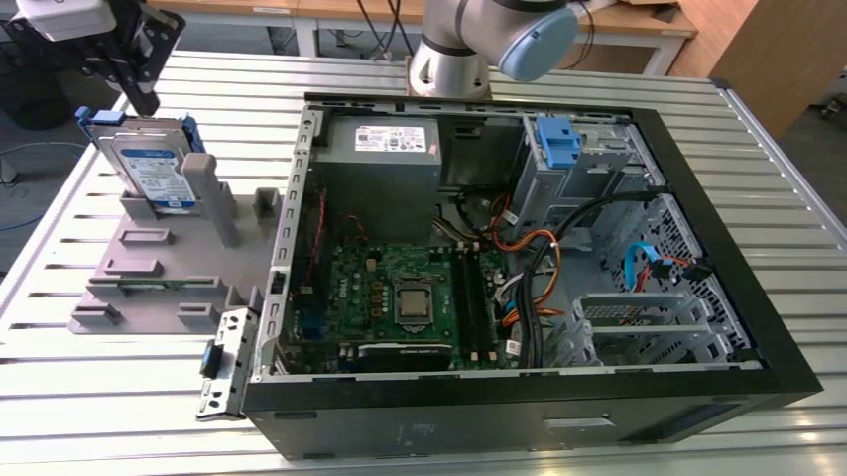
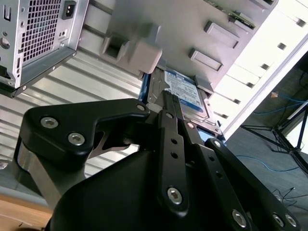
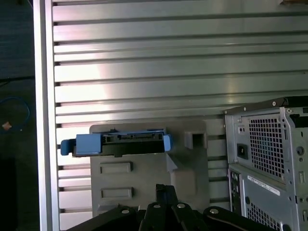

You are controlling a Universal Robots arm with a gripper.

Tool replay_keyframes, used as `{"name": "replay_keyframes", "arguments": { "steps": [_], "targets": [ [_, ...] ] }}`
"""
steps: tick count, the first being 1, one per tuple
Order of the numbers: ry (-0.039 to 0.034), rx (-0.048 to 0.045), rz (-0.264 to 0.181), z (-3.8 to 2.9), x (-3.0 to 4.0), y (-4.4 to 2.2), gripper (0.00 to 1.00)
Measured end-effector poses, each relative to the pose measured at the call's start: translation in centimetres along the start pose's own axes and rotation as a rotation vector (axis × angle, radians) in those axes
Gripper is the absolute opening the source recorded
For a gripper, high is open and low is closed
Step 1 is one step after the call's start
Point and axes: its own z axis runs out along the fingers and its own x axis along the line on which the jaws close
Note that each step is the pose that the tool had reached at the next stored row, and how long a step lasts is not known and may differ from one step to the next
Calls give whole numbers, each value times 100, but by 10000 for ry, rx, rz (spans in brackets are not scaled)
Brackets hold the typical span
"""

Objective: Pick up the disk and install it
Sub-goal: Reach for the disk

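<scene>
Your disk (image 1: pixel 149 164) stands on edge in the grey holder (image 1: pixel 146 268), which lies on the slatted surface (image 1: pixel 79 397) just beside the open computer case (image 1: pixel 775 327), on the exterior view's left. It looks stiff and fairly heavy, with a smooth metal body in a thin blue plastic caddy, so take it by the flat faces near the upper edge rather than by the caddy's tabs. Your hand (image 1: pixel 141 99) hangs just above that edge, drawn closed and holding nothing.
</scene>
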Motion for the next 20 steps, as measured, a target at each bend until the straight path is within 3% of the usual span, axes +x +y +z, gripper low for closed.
{"name": "replay_keyframes", "arguments": {
  "steps": [10, 20],
  "targets": [
    [12, -169, 4, 15, 6, 65, 11],
    [10, -174, 5, 20, 5, 68, 11]
  ]
}}
